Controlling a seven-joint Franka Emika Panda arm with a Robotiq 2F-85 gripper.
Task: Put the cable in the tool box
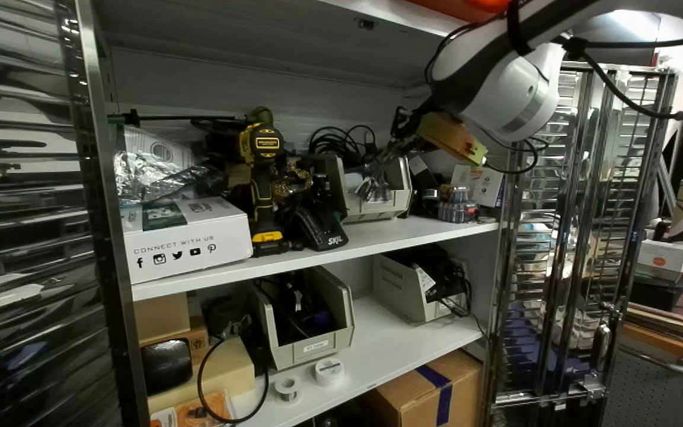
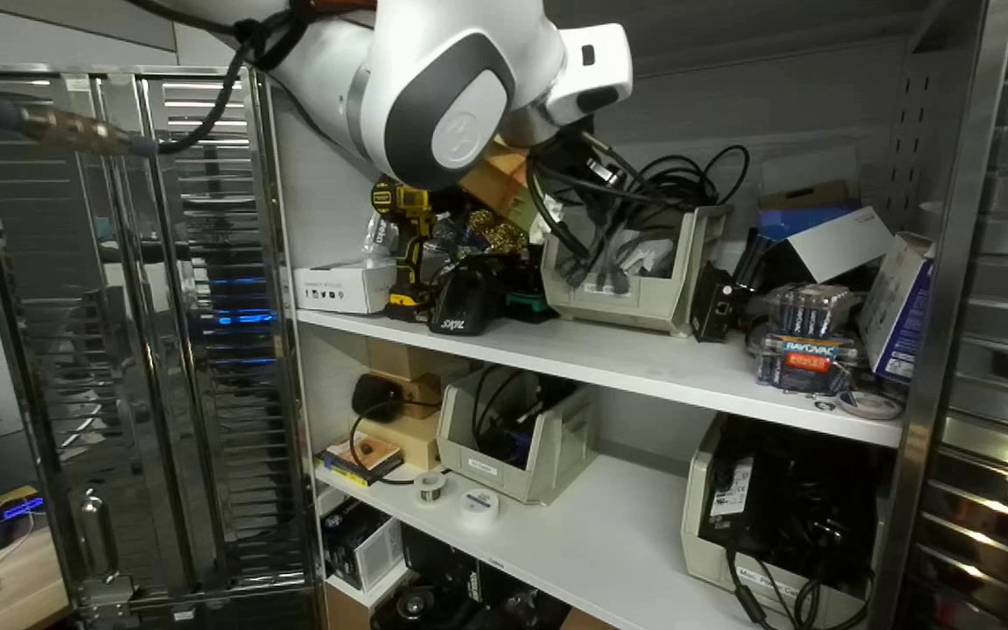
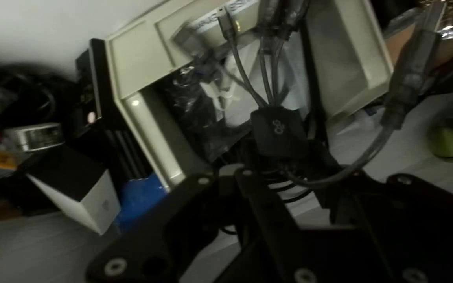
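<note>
White shelf (image 2: 644,360), bin (image 2: 626,308) between drill (image 1: 263,178) and batteries (image 2: 806,354), cable (image 3: 278,131) in gripper (image 3: 277,159)

It's black and dark grey on the splitter cable (image 3: 279,131), beige on the storage bin (image 3: 144,67)! Cordless drill (image 1: 265,145), yellow against black; white carton (image 1: 184,238), printed black and deep green; dark-blue tape (image 1: 444,403) striping the brown cardboard box (image 1: 420,398)!

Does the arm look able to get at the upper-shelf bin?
Likely yes: the gripper holds the cable at the open mouth of the bin, with nothing visible blocking it, though one cable end sticking out sideways might catch.
</note>
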